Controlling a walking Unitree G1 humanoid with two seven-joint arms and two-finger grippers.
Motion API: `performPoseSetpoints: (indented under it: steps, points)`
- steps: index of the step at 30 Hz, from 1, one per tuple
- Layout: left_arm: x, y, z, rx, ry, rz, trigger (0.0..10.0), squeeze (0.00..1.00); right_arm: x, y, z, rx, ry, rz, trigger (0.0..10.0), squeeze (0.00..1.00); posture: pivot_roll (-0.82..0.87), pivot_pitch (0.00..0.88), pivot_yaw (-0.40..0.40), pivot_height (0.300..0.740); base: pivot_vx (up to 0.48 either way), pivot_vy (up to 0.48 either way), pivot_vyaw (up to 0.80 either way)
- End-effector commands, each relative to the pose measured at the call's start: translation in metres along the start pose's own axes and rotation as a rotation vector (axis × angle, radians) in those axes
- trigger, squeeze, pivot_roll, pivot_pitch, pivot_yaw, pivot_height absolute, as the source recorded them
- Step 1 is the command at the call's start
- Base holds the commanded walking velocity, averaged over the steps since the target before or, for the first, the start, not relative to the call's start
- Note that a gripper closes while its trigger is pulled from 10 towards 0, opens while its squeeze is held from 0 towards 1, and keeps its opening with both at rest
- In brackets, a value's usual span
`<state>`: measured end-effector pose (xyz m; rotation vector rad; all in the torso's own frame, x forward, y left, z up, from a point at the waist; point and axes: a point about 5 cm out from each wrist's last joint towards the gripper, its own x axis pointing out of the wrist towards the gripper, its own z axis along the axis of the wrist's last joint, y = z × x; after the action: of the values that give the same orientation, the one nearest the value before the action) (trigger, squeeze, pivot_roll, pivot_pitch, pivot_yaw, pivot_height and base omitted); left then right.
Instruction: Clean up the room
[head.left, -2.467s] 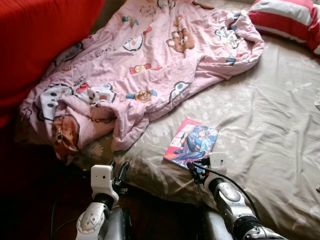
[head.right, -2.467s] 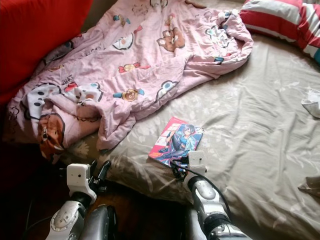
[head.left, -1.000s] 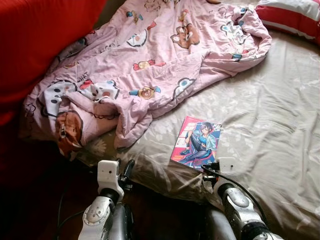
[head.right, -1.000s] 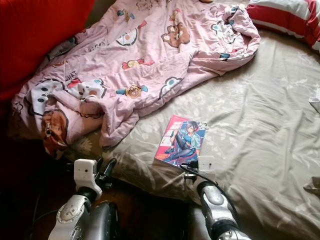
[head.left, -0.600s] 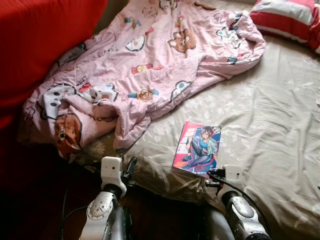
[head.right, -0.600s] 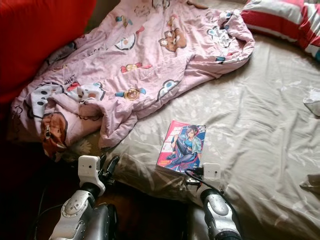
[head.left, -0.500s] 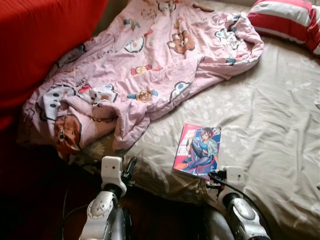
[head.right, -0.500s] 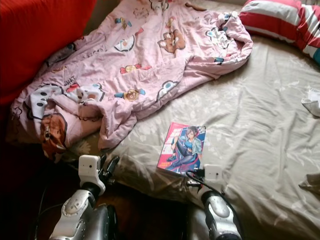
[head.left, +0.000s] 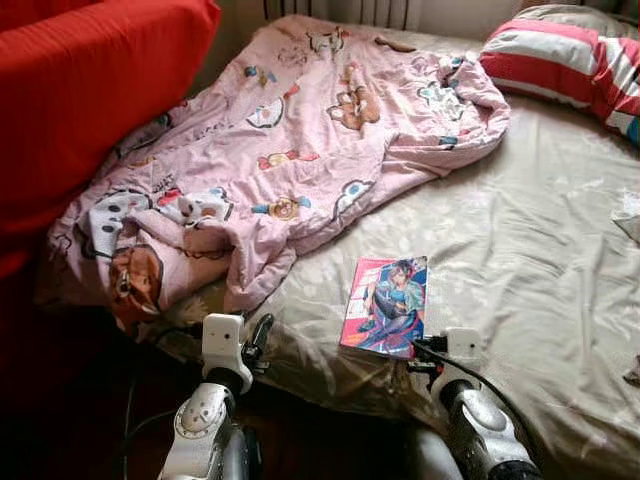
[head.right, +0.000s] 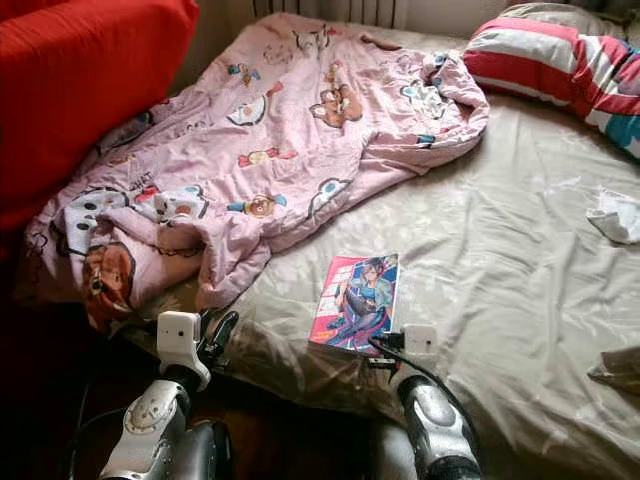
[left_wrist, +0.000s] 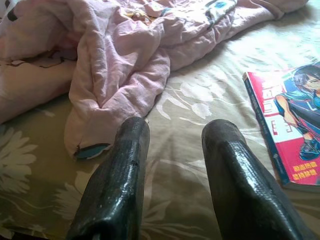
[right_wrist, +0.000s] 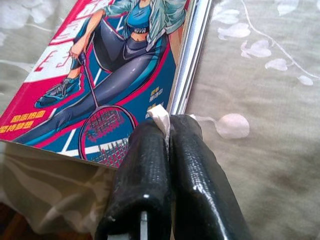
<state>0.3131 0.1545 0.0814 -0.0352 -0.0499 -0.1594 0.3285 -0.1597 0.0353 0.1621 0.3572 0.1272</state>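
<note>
Nearest us, our right gripper (right_wrist: 167, 131) has its fingers pressed together on a corner of the comic book (head.left: 386, 305), which lies flat near the bed's (head.left: 520, 250) front edge. Our left gripper (left_wrist: 172, 135) hovers with fingers apart before the pink blanket (head.left: 290, 140). Farthest back lies a striped pillow (head.left: 560, 55).

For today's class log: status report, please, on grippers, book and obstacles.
Right gripper shut, pinching the near corner of the pink-and-blue illustrated paperback. Left gripper open, empty, near the rumpled pink cartoon quilt. Book flat on beige floral sheet.
</note>
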Motion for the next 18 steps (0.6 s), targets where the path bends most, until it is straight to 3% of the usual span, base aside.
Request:
performPoseSetpoints:
  steps: [1,2,12,13,14,18]
  points:
    - [-0.007,0.0,-0.01,0.022,0.039,-0.013,10.0,0.0,0.0,0.001,-0.008,-0.025,0.067,-0.017,9.5,0.0,-0.04,0.195,0.006,0.579,0.0,0.0,0.0]
    - [-0.008,0.0,-0.01,0.023,0.039,-0.012,10.0,0.0,0.0,-0.001,-0.009,-0.024,0.077,-0.035,10.0,0.0,-0.04,0.199,0.006,0.579,0.0,0.0,0.0]
    - [-0.012,0.002,-0.012,0.027,0.046,-0.013,10.0,0.0,-0.002,-0.011,-0.012,0.034,0.106,-0.115,10.0,0.0,-0.03,0.229,0.01,0.579,0.0,0.0,0.0]
    - [-0.012,0.002,-0.012,0.027,0.047,-0.014,10.0,0.0,-0.003,-0.012,-0.013,0.058,0.108,-0.126,10.0,0.21,-0.03,0.235,0.011,0.579,0.0,0.0,0.0]
    - [-0.012,0.001,-0.012,0.027,0.048,-0.016,10.0,0.0,-0.003,-0.014,-0.014,0.098,0.109,-0.145,10.0,1.0,-0.03,0.237,0.013,0.579,0.0,0.0,0.0]
    - [-0.012,0.001,-0.012,0.025,0.051,-0.021,10.0,0.0,-0.004,-0.016,-0.014,0.095,0.112,-0.159,10.0,1.0,-0.03,0.246,0.014,0.579,0.0,0.0,0.0]
